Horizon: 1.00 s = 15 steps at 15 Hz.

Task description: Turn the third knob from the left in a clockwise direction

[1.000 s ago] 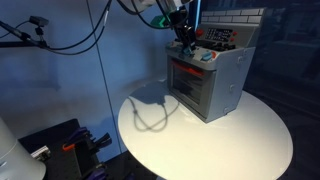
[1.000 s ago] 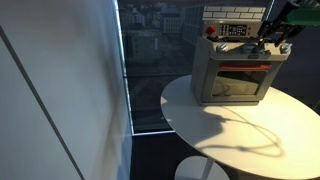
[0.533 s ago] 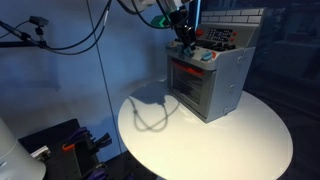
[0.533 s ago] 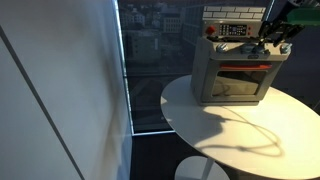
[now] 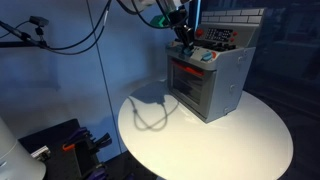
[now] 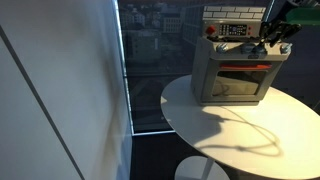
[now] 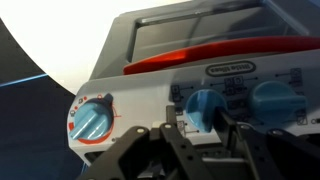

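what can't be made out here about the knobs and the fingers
- Wrist view: panel cut off at right edge, full knob count unknown.
- Wrist view: fingers dark, blurred; contact with middle knob unclear.
- Both exterior views: panel too small, partly behind gripper.

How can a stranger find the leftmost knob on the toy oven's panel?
On the round white table stands a grey toy oven. Its front panel carries a row of blue knobs, and this knob is leftmost in the wrist view. Only it sits in a red ring with white marks; the neighbouring knob has none.
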Motion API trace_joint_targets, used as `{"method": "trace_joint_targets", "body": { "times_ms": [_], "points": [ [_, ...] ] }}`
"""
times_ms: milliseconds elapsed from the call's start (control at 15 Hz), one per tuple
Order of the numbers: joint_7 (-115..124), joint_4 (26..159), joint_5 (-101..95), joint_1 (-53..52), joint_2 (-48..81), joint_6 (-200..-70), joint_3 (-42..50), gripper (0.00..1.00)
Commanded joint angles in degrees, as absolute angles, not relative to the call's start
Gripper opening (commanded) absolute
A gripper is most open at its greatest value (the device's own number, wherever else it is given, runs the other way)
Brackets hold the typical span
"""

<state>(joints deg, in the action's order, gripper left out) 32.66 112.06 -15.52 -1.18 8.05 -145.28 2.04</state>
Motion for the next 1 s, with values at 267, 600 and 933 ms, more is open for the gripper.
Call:
{"method": "trace_joint_targets", "body": {
  "times_ms": [267, 600, 933],
  "points": [
    [32.78, 110.55, -15.78, -2.02, 8.88, -145.18, 2.96, 0.25],
    [33.47, 110.79, -15.34, -2.31, 8.55, -145.51, 3.09, 0.06],
    [34.76, 111.38, -14.69, -2.14, 7.85, -145.69, 3.31, 0.05]
  ]
}}
